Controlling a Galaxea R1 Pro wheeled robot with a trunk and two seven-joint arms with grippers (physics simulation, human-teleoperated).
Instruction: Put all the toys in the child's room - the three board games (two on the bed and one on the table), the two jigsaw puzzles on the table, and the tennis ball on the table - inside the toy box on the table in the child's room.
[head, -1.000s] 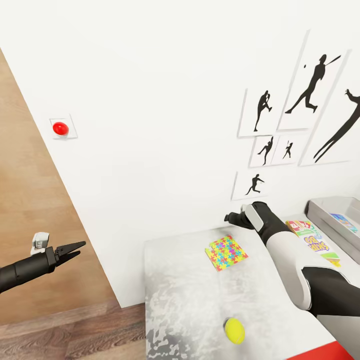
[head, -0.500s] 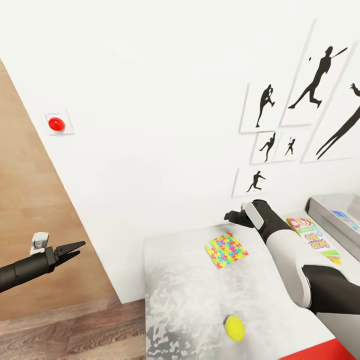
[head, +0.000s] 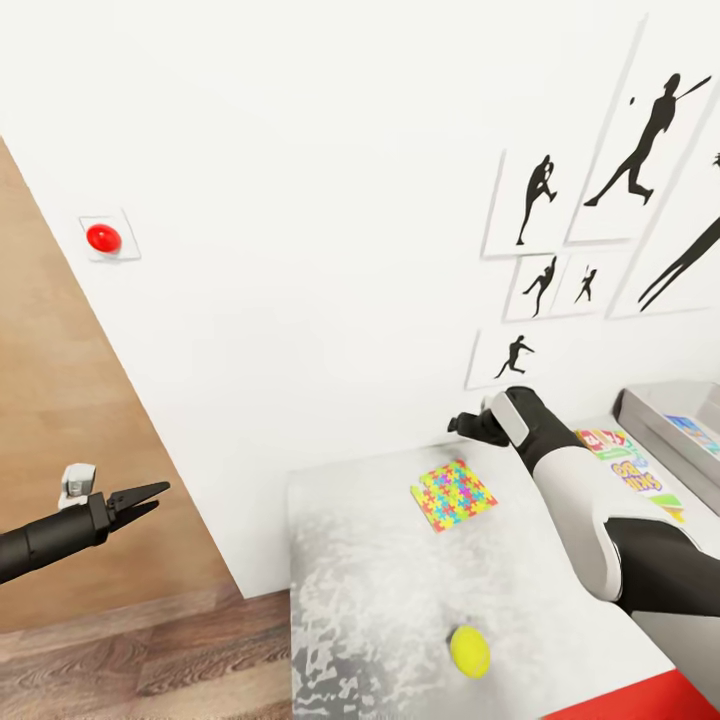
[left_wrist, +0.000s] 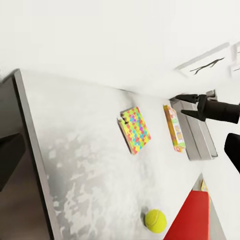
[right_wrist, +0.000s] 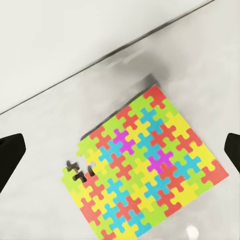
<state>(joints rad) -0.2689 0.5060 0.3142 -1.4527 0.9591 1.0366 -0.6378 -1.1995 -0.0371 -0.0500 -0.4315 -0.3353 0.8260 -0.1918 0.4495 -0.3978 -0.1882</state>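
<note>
A jigsaw puzzle (head: 452, 494) (left_wrist: 135, 129) (right_wrist: 145, 167) lies flat near the far edge of the pale table (head: 380, 600). My right gripper (head: 465, 425) (right_wrist: 125, 150) hovers just above and behind it, open with nothing between the fingers. The yellow tennis ball (head: 469, 650) (left_wrist: 155, 220) rests near the table's front. A green-white board game (head: 630, 470) (left_wrist: 175, 129) lies to the right, beside the grey toy box (head: 665, 420) (left_wrist: 200, 140), which holds a blue item (head: 695, 432). My left gripper (head: 140, 497) is open and empty, off the table's left over the floor.
A white wall with black sports silhouettes (head: 590, 200) runs right behind the table. A red button (head: 103, 238) is on the wall at left. Wooden floor (head: 150, 650) lies left of the table. A red surface (head: 640, 705) shows at the table's near right corner.
The head view has shifted a little, so the wall pictures and button sit higher. Arms, puzzle, ball and board game keep their places relative to each other.
</note>
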